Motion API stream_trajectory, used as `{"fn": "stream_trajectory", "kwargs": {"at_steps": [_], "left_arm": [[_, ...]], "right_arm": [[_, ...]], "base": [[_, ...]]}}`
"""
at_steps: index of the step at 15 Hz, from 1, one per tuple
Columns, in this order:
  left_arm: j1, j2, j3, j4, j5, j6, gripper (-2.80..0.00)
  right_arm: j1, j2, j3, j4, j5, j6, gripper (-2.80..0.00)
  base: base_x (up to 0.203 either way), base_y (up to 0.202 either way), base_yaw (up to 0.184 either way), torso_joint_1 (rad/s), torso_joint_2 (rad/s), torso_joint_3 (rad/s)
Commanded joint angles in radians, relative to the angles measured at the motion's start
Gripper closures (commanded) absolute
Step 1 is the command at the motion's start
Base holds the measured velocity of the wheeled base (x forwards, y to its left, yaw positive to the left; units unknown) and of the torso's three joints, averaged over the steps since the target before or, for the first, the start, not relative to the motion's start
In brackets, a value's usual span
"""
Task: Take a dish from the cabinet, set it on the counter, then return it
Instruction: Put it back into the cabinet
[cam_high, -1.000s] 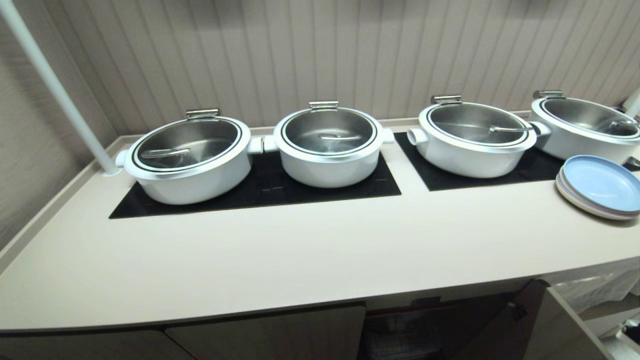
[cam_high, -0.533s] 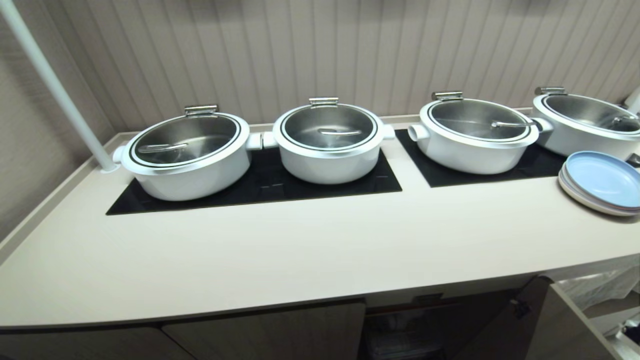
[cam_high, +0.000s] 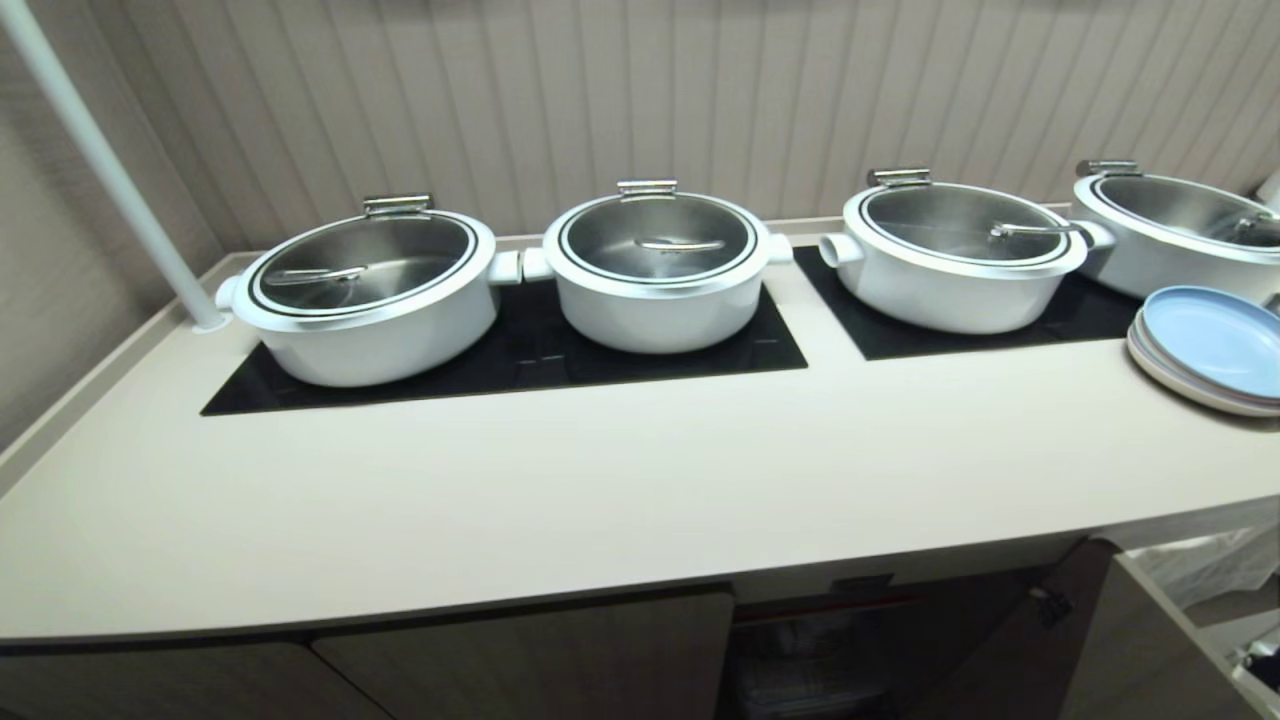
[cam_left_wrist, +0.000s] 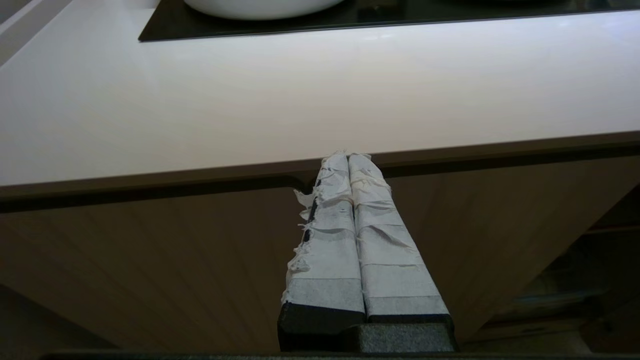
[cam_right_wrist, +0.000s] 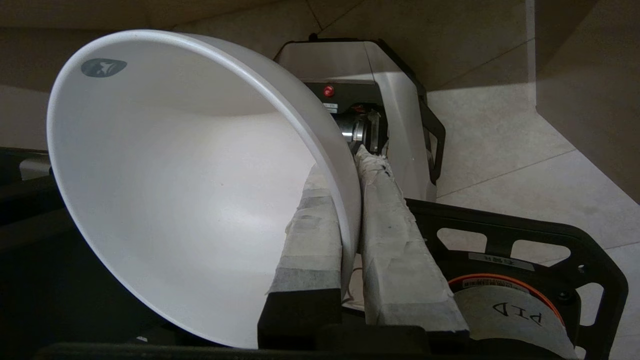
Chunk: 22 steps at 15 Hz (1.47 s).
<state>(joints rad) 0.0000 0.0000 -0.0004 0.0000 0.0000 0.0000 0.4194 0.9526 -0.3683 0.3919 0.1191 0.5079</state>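
The dish (cam_right_wrist: 190, 190), a white bowl, is tipped on its side in the right wrist view, low over the tiled floor. My right gripper (cam_right_wrist: 345, 165) is shut on its rim, one taped finger inside the bowl and one outside. Neither arm shows in the head view. The beige counter (cam_high: 600, 490) stretches across the head view with the cabinet (cam_high: 520, 655) under it; one cabinet door (cam_high: 1040, 620) at the lower right stands open on a dark interior. My left gripper (cam_left_wrist: 348, 156) is shut on nothing, just below the counter's front edge (cam_left_wrist: 150, 175).
Several big white pots with glass lids (cam_high: 655, 270) sit on two black glass panels (cam_high: 520, 360) at the back of the counter. A stack of pastel blue plates (cam_high: 1205, 345) lies at the right end. A white pole (cam_high: 100, 160) rises at the back left. The robot's base (cam_right_wrist: 380, 100) is under the bowl.
The whole head view has shifted: pots and counter sit a little higher in the picture and more of the cabinet front shows below. Nothing on the counter has moved.
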Motion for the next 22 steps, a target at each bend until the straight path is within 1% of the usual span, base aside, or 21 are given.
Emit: {"fn": "stream_trajectory", "kwargs": {"at_steps": [1, 13, 19, 22], "left_arm": [[0.000, 0.000, 0.000, 0.000, 0.000, 0.000, 0.00], [0.000, 0.000, 0.000, 0.000, 0.000, 0.000, 0.00], [0.000, 0.000, -0.001, 0.000, 0.000, 0.000, 0.00], [0.000, 0.000, 0.000, 0.000, 0.000, 0.000, 0.00]], "right_arm": [[0.000, 0.002, 0.002, 0.002, 0.001, 0.003, 0.00], [-0.001, 0.002, 0.014, 0.002, 0.001, 0.003, 0.00], [0.001, 0.014, 0.015, 0.001, 0.002, 0.001, 0.00], [0.004, 0.012, 0.016, 0.000, 0.001, 0.005, 0.00]], "base": [[0.000, 0.000, 0.000, -0.146, 0.30, 0.150], [0.000, 0.000, 0.000, -0.149, 0.32, 0.174], [0.000, 0.000, 0.000, -0.167, 0.37, 0.192], [0.000, 0.000, 0.000, -0.223, 0.50, 0.272]]}}
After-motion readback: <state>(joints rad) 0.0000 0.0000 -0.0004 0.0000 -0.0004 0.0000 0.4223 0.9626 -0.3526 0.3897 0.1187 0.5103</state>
